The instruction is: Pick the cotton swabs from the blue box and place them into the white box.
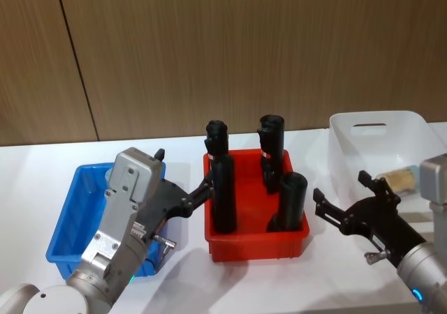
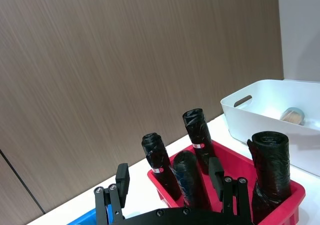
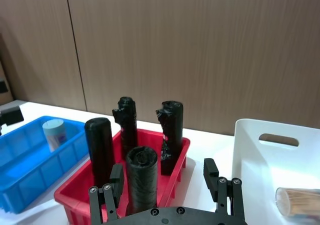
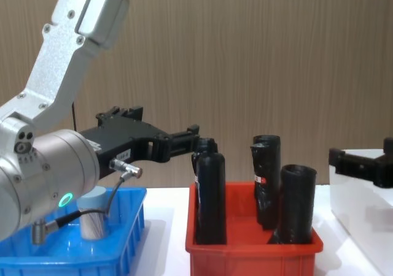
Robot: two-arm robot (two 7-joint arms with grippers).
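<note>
Three bins: the blue box [image 1: 70, 220], a red bin [image 1: 257, 223] and the white box [image 1: 387, 146] sit in a row on a white table [image 1: 181, 272], with a brown wood-grain wall [image 1: 223, 49] behind.
Left gripper: the left gripper [image 1: 183, 181] hangs raised over the blue box's inner end, fingers spread with nothing between them, tips aimed at the red bin just ahead.
Right gripper: the right gripper [image 1: 342, 199] hangs over the gap between red bin and white box, fingers spread and empty.
Cotton swabs, blue box: one tub [image 3: 54, 134] stands upright inside the blue box, below and behind the left gripper, partly screened by the arm in the chest view.
Cotton swabs, white box: one tub [image 3: 299, 201] lies on its side in the white box, just beyond the right gripper's outer side.
Black rolls: four tall black rolls [image 1: 223, 188] stand in the red bin between the two grippers, rising well above its rim.
Edges: the red bin's left wall lies near the blue box; a strip of bare table separates its right wall from the white box.
Open room: bare table runs behind the bins to the wall, and the air above the white box's rear part is unobstructed.
</note>
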